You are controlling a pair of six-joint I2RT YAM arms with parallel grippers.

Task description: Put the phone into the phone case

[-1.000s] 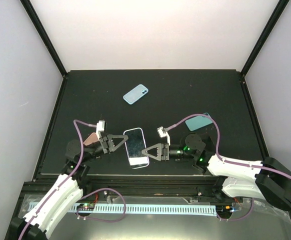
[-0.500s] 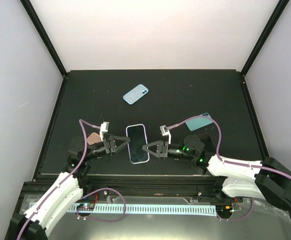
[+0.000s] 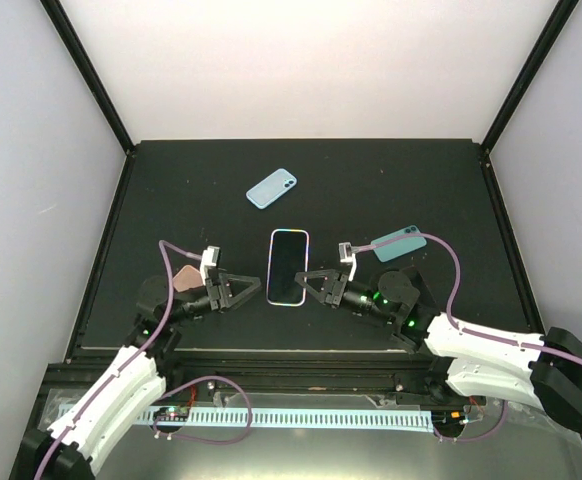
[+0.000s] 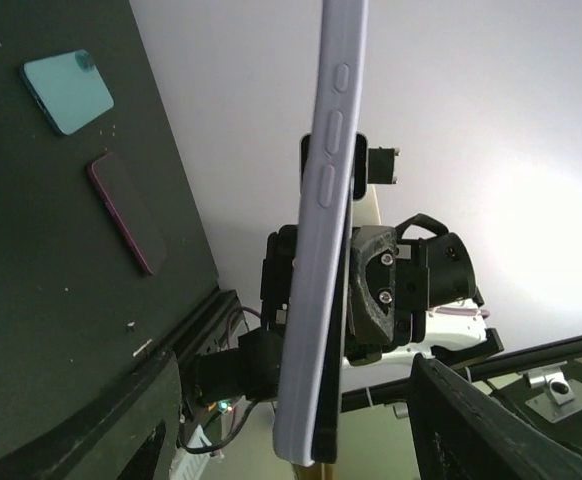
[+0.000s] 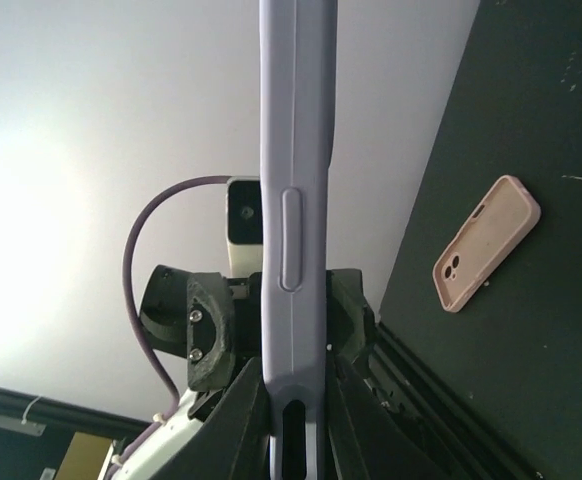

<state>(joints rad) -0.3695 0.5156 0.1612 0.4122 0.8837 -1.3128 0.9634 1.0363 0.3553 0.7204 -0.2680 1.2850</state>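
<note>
A lavender phone case (image 3: 288, 266) with the dark phone seated in it hangs above the mat near the front middle. My right gripper (image 3: 303, 282) is shut on its right edge. In the right wrist view the case edge (image 5: 296, 200) runs straight up between that gripper's (image 5: 296, 405) fingers. My left gripper (image 3: 259, 290) stands open just left of the case. In the left wrist view the case (image 4: 323, 250) shows edge-on between this gripper's (image 4: 306, 430) spread fingers (image 4: 476, 425), with a gap on both sides.
A light blue case (image 3: 271, 188) lies farther back on the mat. A teal phone or case (image 3: 398, 243) lies to the right and a pink case (image 3: 186, 278) to the left, beside my left arm. A dark slab with a magenta rim (image 4: 126, 210) lies below the teal one.
The left gripper has opened and let go of the case. The right gripper has carried the cased phone back and to the right, straightening it.
</note>
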